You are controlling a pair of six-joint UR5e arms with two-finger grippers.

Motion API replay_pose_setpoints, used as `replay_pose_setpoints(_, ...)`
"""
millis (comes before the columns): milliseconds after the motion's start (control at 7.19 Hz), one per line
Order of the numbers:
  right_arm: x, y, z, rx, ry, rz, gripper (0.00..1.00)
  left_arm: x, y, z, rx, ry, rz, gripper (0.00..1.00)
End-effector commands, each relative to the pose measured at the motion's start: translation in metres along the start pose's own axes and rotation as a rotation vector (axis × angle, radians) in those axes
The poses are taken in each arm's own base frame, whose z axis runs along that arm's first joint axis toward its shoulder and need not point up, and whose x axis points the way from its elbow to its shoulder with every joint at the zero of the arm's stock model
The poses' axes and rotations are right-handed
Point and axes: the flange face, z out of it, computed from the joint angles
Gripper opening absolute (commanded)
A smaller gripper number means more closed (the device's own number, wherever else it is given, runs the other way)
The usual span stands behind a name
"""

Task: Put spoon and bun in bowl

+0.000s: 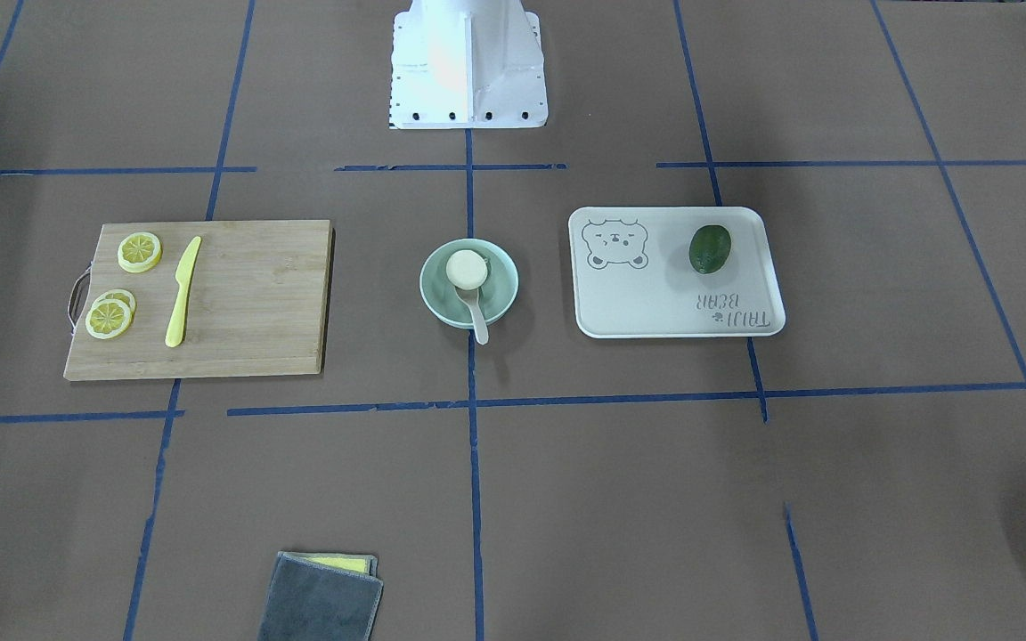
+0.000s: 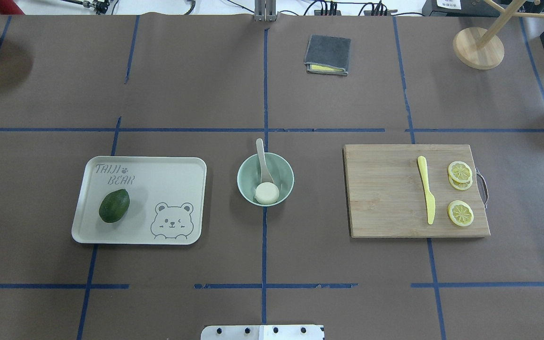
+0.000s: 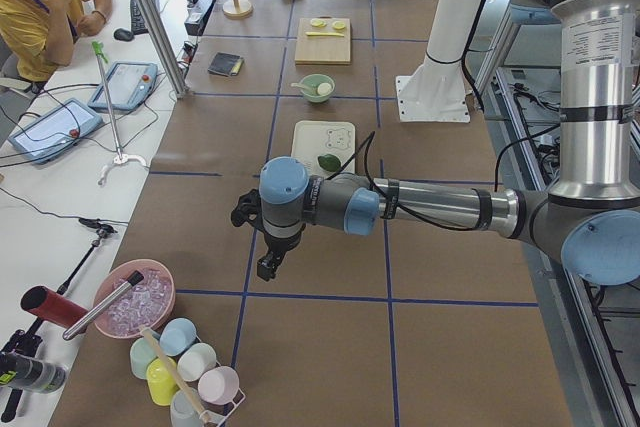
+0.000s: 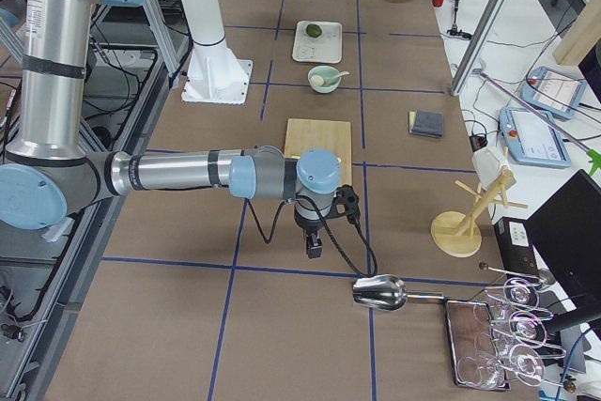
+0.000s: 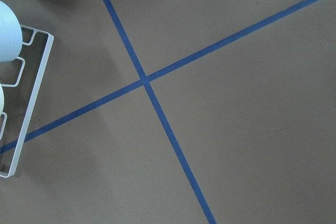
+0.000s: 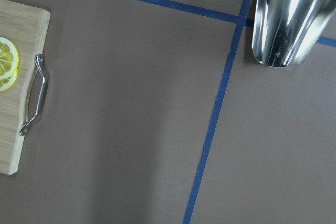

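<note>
Bun (image 2: 267,193) and spoon (image 2: 262,158) are in the bowl (image 2: 289,175); both arms are out at the table ends.
In my side views the left gripper (image 3: 268,265) and right gripper (image 4: 314,249) hang over bare table. Both stand wide open. Overhead, the bun lies at 6 o'clock in the bowl, and the spoon's handle crosses the rim at 12 o'clock.

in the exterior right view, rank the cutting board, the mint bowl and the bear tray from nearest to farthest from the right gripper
From the right gripper:
1. cutting board, just beyond the gripper along the table
2. bowl, mid-table, in front of the robot's base
3. bear-print tray, past the bowl, toward the far end
</note>
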Motion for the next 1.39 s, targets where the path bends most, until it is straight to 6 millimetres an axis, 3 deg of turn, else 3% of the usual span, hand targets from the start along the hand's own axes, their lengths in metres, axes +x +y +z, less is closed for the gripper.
replay_pose_setpoints(0,-0.001,0.001,-0.001,0.001,-0.001,0.003,1.0,-0.015,0.016,0.019,-0.04,0.004,-0.035,1.0)
replay_pose_setpoints(278,0.007,0.003,0.005,-0.015,0.021,0.021,1.0,-0.02,0.041,0.032,-0.1,0.031,-0.16,1.0)
replay_pose_setpoints(557,0.005,-0.002,0.001,-0.008,0.027,0.024,1.0,-0.021,0.049,0.036,-0.171,0.057,-0.267,1.0)
replay_pose_setpoints(696,-0.004,-0.015,-0.011,0.001,0.052,0.04,1.0,-0.005,0.042,0.027,-0.164,0.151,-0.341,1.0)
replay_pose_setpoints(835,-0.008,-0.018,-0.016,-0.004,0.053,0.046,1.0,-0.001,0.042,0.024,-0.158,0.153,-0.351,1.0)
replay_pose_setpoints(1252,-0.011,-0.019,-0.019,0.007,0.056,0.107,1.0,-0.011,0.033,0.024,-0.123,0.076,-0.279,1.0)
